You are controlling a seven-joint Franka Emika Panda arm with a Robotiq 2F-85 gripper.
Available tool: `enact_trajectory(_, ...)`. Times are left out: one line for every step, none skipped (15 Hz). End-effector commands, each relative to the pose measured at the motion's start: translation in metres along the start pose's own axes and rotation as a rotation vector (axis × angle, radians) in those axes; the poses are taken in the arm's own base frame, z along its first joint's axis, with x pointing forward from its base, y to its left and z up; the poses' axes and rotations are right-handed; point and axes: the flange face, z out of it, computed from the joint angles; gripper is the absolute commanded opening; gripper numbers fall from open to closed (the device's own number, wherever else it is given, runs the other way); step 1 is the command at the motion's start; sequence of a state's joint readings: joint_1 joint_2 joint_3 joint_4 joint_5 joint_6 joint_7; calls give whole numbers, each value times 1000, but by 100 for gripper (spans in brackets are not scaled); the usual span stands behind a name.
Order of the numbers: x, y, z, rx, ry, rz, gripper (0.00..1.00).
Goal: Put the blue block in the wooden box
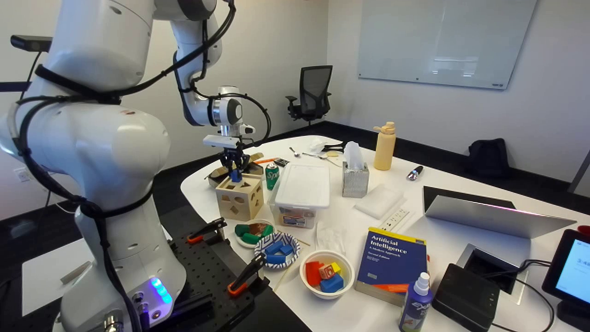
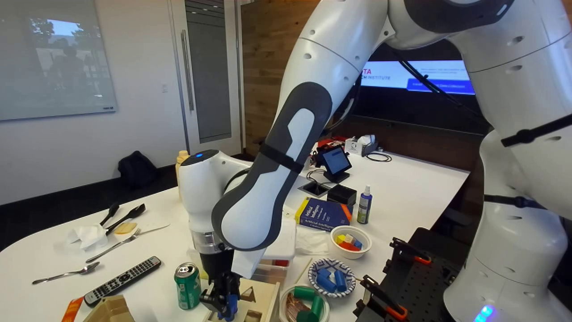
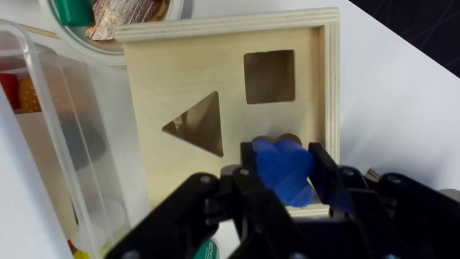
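In an exterior view, we see the blue block (image 1: 236,176) grasped between the jaws, right at the top of the wooden box (image 1: 243,206), which sits on the desk (image 1: 352,318) just beside a lidded plastic container (image 1: 302,186). The block juts straight down from the jaws, so we need no sideways reach for it; what counts is how block and hole line up.

In an exterior view where a green can (image 2: 187,288) stands near the box, the box is partly cut off at the bottom, yet we make out the block's long axis as close to upright. Whether its lower end touches wood we cannot tell.

In the wrist view, the jaws clasp the block from two opposite sides, and its rounded lobes sit over a lobed hole (image 3: 290,136), of which only a thin dark edge shows past the blue. The triangular hole (image 3: 202,124) and the square hole (image 3: 269,77) lie apart from it. We judge the block to be at the mouth of its match; how deep, if at all, is hidden. To our mind the coming move is to open the jaws and let the block go into the hole.
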State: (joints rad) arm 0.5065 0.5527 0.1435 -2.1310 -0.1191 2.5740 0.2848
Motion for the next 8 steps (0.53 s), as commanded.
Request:
enact_trajectory(-3, 4, 12, -10, -37, -4, 16)
enact_trajectory(-2, 3, 14, -10, -48, -10, 16)
enact_trajectory(-3, 2, 16, -10, -61, -15, 16)
enact_trajectory(-3, 2, 21, -16, -79, -15, 16)
enact_trajectory(-4, 3, 27, -20, -93, -16, 16)
enact_trajectory(-5, 3, 33, -24, -108, -15, 16)
enact_trajectory(-4, 3, 33, -24, -110, -16, 16)
enact_trajectory(-3, 3, 33, -23, -111, -15, 16)
